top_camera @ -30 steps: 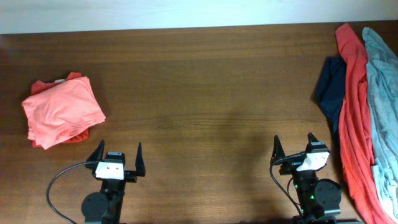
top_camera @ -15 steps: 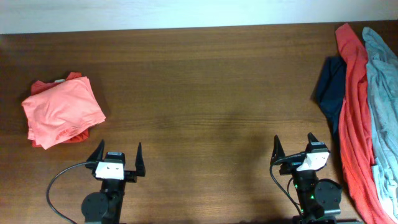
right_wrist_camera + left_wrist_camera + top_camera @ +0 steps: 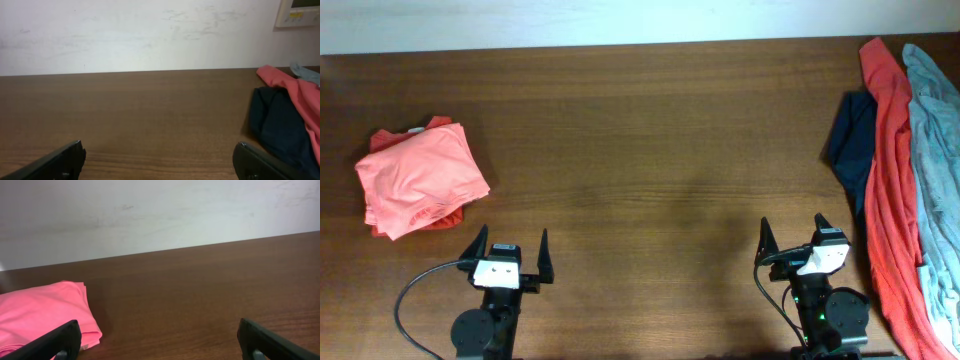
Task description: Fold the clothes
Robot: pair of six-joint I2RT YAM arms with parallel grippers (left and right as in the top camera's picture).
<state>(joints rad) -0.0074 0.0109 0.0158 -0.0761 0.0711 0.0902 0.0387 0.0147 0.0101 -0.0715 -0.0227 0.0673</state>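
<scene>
A folded salmon-pink shirt lies on the left of the table on top of a folded coral-red garment; it also shows in the left wrist view. At the right edge lie unfolded clothes: a navy garment, a coral-red garment and a grey-blue garment. The navy one and coral-red one show in the right wrist view. My left gripper is open and empty at the front left. My right gripper is open and empty at the front right.
The brown wooden table stretches between the two heaps. A white wall runs behind its far edge. A wall panel shows at the upper right of the right wrist view.
</scene>
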